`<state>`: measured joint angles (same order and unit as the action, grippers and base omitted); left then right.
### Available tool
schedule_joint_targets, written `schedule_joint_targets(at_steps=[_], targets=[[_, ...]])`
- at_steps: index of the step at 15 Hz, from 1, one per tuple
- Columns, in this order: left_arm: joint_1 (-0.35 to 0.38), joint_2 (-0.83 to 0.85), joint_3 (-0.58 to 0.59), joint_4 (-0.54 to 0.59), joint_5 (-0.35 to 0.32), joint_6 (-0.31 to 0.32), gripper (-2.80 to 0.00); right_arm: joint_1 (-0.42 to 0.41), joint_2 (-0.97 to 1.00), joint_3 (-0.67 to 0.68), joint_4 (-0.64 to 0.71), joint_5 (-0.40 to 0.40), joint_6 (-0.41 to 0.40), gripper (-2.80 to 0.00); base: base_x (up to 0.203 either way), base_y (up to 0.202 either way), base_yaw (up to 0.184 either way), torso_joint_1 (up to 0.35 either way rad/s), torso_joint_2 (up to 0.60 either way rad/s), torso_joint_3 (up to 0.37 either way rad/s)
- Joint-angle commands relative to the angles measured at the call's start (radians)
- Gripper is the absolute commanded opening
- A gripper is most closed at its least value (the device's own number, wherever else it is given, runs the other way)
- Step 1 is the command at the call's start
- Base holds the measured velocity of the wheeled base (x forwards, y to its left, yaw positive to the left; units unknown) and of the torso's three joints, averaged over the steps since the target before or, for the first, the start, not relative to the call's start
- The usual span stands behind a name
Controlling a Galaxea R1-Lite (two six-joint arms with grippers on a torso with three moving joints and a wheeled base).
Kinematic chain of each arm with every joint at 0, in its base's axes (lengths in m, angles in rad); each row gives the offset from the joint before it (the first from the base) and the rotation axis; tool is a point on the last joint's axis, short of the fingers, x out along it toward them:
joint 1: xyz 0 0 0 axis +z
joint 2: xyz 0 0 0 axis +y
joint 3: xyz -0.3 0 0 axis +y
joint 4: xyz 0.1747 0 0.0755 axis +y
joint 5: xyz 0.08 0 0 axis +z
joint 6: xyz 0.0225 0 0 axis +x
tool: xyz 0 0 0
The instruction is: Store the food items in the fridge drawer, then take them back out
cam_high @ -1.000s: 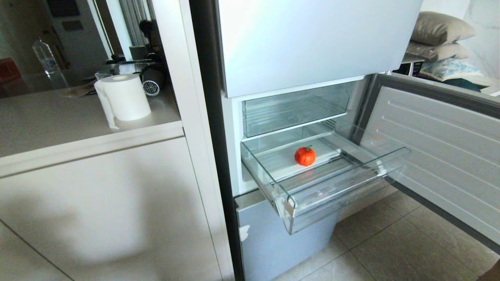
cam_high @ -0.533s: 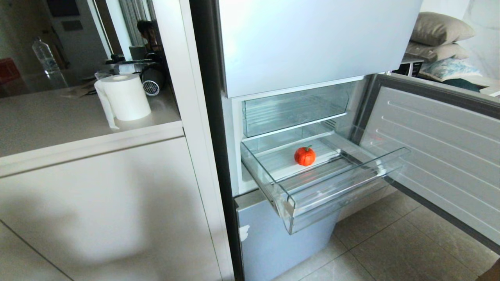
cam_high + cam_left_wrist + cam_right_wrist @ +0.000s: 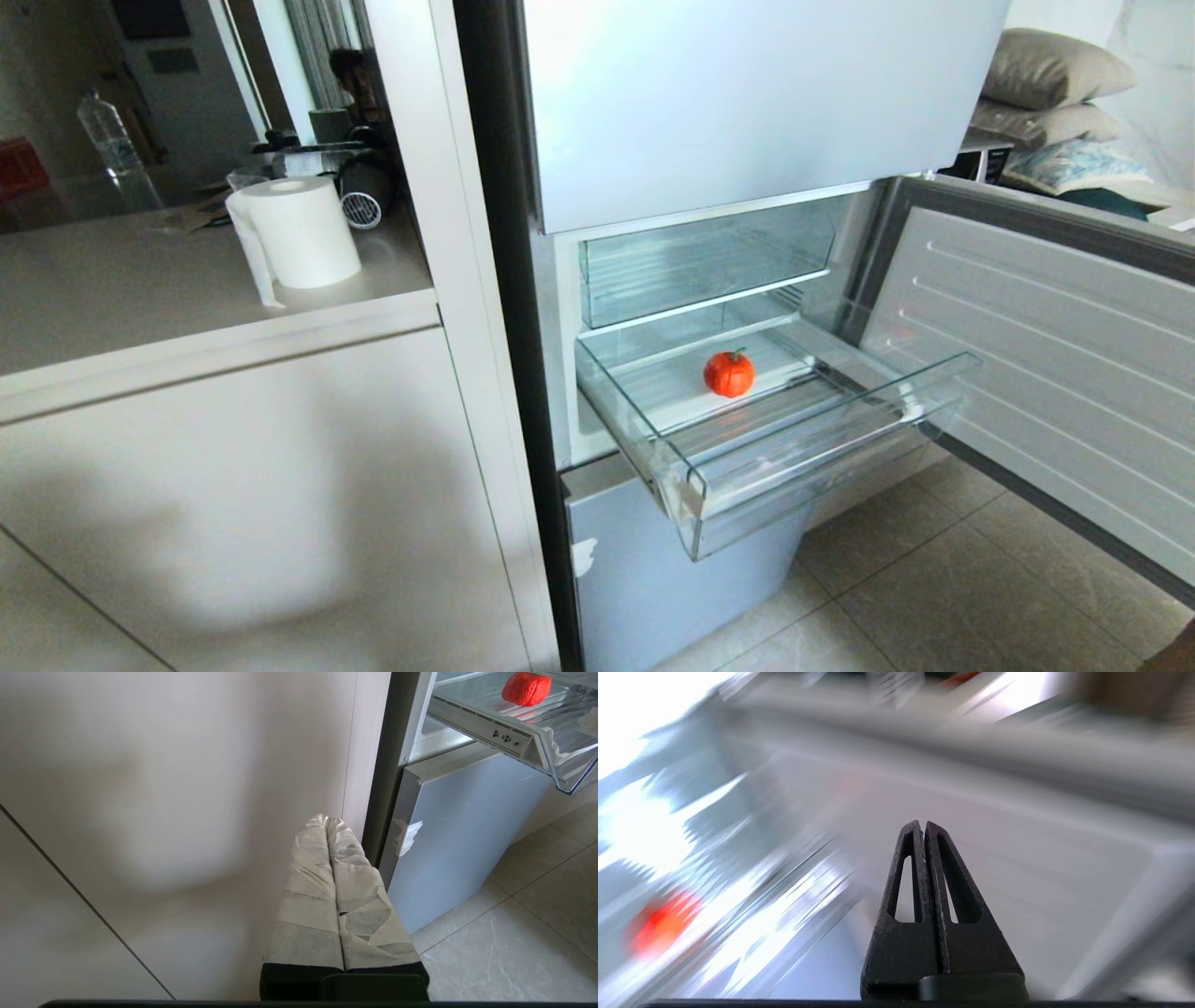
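The red food (image 3: 728,373) sits in the open drawer (image 3: 822,448), near the middle of its ribbed floor. No tool shows in the head view. The right wrist view shows the right tool (image 3: 923,828) clenched tight with nothing in it, and the food is a red blur off to one side, apart from it. The left wrist view shows the left tool (image 3: 327,821), wrapped in tape and clenched, low by the cupboard wall, well below the drawer.
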<state>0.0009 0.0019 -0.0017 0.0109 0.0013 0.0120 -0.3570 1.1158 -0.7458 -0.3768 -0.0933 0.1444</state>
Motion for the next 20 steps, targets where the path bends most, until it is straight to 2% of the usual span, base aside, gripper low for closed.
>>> schedule_joint_targets(at_steps=[1, 3, 5, 10, 12, 15, 17, 20], targets=[[0.001, 0.000, 0.000, 0.000, 0.000, 0.000, -2.80, 0.316, -0.011, 0.022, 0.059, -0.147, -0.013, -2.80, 0.000, 0.000, 0.000, 0.000, 0.00, 0.000], [0.001, 0.000, 0.000, 0.000, 0.000, 0.000, -2.80, 0.483, 0.010, 0.069, 0.097, -0.233, -0.021, -2.80, 0.000, 0.000, 0.000, 0.000, 0.00, 0.000], [0.001, 0.000, 0.000, 0.000, 0.000, 0.000, -2.80, 0.541, 0.046, 0.145, 0.096, -0.270, -0.010, -2.80, 0.000, 0.000, 0.000, 0.000, 0.00, 0.000], [0.001, 0.000, 0.000, 0.000, 0.000, 0.000, -2.80, 0.540, 0.035, 0.170, 0.092, -0.254, -0.007, -2.80, 0.000, 0.000, 0.000, 0.000, 0.00, 0.000], [0.001, 0.000, 0.000, 0.000, 0.000, 0.000, -2.80, 0.543, 0.062, 0.150, 0.090, -0.190, -0.010, -2.80, 0.000, 0.000, 0.000, 0.000, 0.00, 0.000], [0.001, 0.000, 0.000, 0.000, 0.000, 0.000, -2.80, 0.547, 0.075, 0.111, 0.090, -0.153, -0.016, -2.80, 0.000, 0.000, 0.000, 0.000, 0.00, 0.000], [0.001, 0.000, 0.000, 0.000, 0.000, 0.000, -2.80, 0.547, 0.077, 0.084, 0.090, -0.092, -0.019, -2.80, 0.000, 0.000, 0.000, 0.000, 0.00, 0.000], [0.001, 0.000, 0.000, 0.000, 0.000, 0.001, -2.80, 0.546, 0.100, 0.066, 0.092, -0.083, -0.045, -2.80, 0.000, 0.000, 0.000, 0.000, 0.00, 0.000]])
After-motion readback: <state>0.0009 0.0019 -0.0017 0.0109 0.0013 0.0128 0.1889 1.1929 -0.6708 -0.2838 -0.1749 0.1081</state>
